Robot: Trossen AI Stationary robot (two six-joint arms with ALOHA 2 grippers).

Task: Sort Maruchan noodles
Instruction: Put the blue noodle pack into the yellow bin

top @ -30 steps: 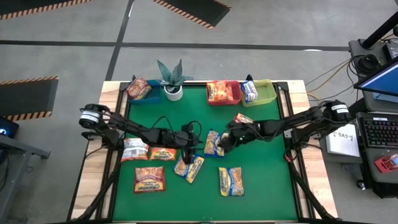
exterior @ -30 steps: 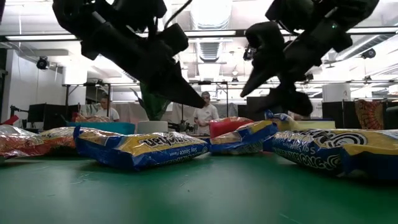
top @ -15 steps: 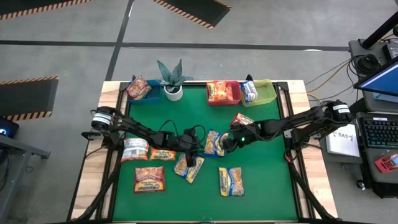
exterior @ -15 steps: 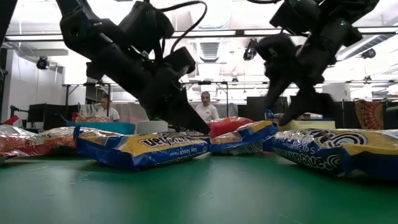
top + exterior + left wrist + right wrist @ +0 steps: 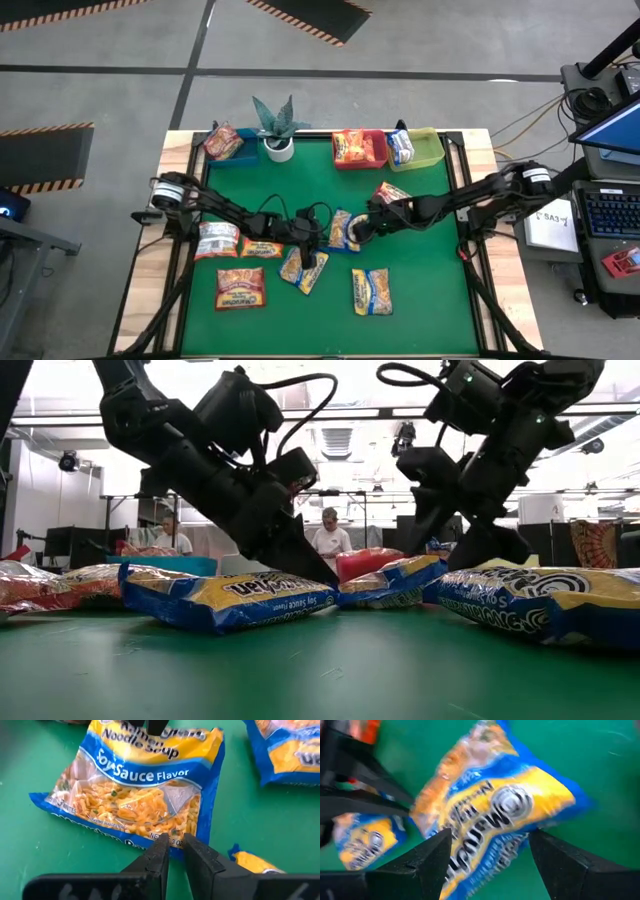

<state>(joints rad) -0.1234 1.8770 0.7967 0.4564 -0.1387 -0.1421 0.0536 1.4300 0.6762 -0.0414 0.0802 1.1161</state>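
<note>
In the low view the left gripper point(image 5: 300, 560) slants down onto the blue-and-yellow soy sauce packet point(image 5: 230, 598) at mid-table, its fingers point(image 5: 157, 857) pinched almost together on that packet's edge. Just beside it, the right gripper point(image 5: 490, 850) hangs with fingers wide apart over a second blue-and-yellow packet point(image 5: 495, 815) — not gripping it. The high view shows the rest: more packets along the left, then the blue bin point(image 5: 238, 157), red bin point(image 5: 377, 150), yellow-green bin point(image 5: 432, 147) and plant point(image 5: 278, 125) at the far edge.
</note>
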